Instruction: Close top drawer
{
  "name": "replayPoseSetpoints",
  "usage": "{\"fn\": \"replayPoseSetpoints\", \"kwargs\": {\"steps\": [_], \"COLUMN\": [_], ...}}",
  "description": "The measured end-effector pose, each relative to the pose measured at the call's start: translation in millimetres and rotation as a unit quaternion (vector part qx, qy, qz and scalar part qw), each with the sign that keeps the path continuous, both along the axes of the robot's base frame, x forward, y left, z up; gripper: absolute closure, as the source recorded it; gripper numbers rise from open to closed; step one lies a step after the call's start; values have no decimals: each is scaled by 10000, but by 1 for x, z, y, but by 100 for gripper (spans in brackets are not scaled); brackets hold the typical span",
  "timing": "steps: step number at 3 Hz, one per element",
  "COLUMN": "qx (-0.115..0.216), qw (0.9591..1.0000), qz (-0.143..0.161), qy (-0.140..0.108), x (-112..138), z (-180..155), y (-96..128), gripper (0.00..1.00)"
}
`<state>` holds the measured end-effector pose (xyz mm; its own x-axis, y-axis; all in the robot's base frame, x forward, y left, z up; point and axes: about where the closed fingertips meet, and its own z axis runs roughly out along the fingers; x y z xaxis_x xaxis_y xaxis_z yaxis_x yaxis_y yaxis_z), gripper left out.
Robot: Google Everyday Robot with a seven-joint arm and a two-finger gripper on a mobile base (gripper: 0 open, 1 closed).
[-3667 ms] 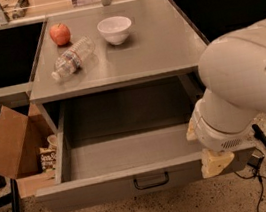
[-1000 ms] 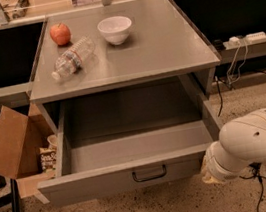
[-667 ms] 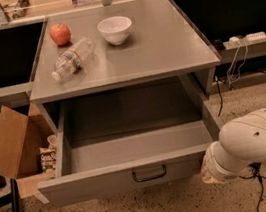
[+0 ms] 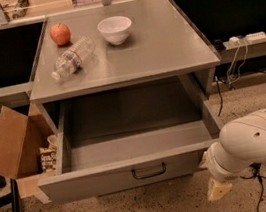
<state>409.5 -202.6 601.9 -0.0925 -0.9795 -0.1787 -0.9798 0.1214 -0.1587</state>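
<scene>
The top drawer [image 4: 119,177] is a wide grey metal drawer, pulled far out of the grey cabinet [image 4: 128,76], and its inside is bare. Its front panel faces me with a small dark bar handle [image 4: 149,171] at the centre. My gripper [image 4: 218,190] hangs low at the drawer's front right corner, just right of the front panel and level with it. My white arm [image 4: 256,148] covers most of it.
On the cabinet top lie a red apple [image 4: 60,34], a plastic bottle [image 4: 72,58] on its side and a white bowl [image 4: 115,29]. An open cardboard box [image 4: 10,144] stands left of the drawer. Cables and a power strip [image 4: 248,38] are at the right.
My arm has dropped from over the drawer's right side to low at its front right corner. The drawer stands slightly less far open than before.
</scene>
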Motion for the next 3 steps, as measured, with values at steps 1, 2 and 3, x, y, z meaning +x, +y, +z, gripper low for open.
{"fn": "replayPoseSetpoints", "kwargs": {"steps": [1,2,3], "qx": [169,397,784], "qw": [9997,9983,9940], "qz": [117,312,506], "qy": [-127,-293,-576], "x": [13,40,87], "z": [-1,-4,-5], "y": [-1,-1,-4], "gripper": [0,0,26]}}
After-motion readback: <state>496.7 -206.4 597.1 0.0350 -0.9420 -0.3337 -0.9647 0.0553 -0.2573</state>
